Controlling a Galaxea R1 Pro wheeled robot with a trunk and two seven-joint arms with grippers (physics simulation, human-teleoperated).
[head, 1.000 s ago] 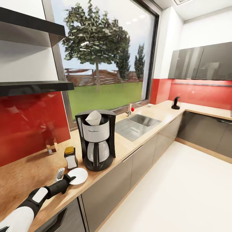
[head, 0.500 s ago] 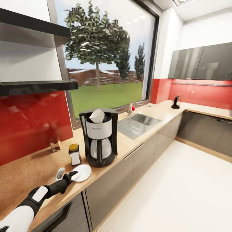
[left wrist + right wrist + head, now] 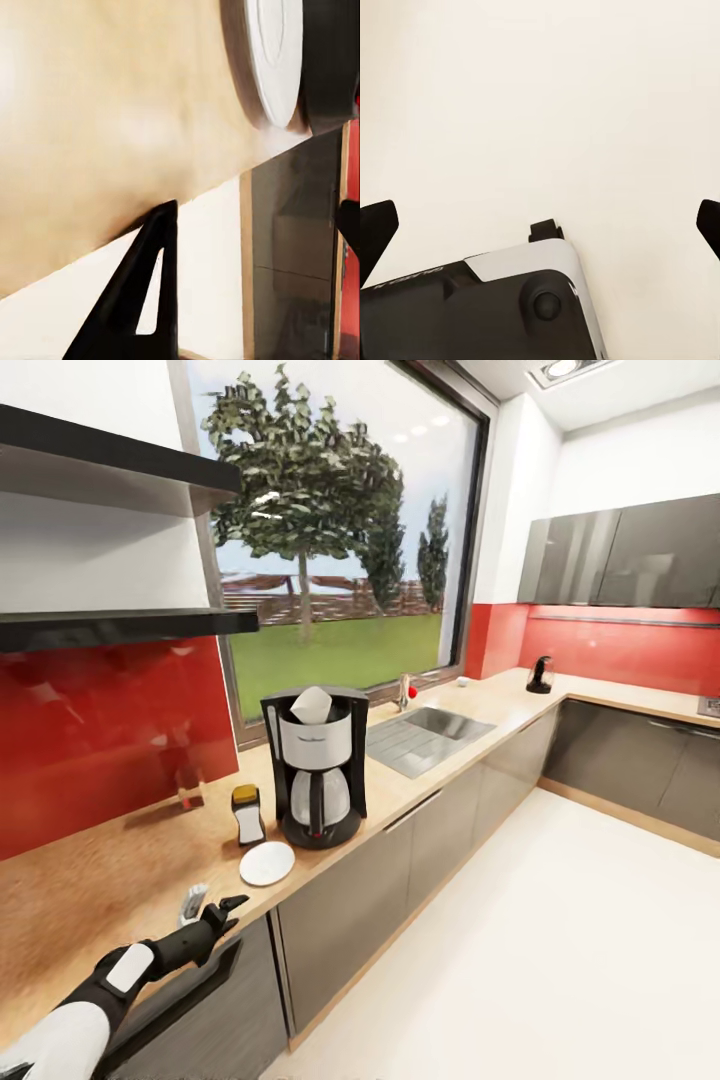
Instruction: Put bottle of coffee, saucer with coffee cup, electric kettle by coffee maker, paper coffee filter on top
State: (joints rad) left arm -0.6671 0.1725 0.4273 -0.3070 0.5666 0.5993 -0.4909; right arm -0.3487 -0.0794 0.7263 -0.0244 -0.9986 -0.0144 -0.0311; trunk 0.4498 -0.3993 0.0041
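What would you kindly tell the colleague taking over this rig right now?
Left pincer: open, empty, above the countertop edge, apart from the saucer.
Right pincer: open, empty, over pale floor.
Done: paper filter sits atop the coffee maker; coffee bottle and saucer stand beside it.
Left: the cup onto the saucer, the kettle next to the machine. A dark kettle-like object stands at the far corner; too small to confirm.

Coffee maker (image 3: pixel 317 780) upright on desk (image 3: pixel 110 880), white paper filter (image 3: pixel 311 705) on top. Yellow-capped coffee bottle (image 3: pixel 247 815) just beside. White saucer (image 3: pixel 267 863) flat at desk's front edge. Kettle (image 3: pixel 540 675) far corner.
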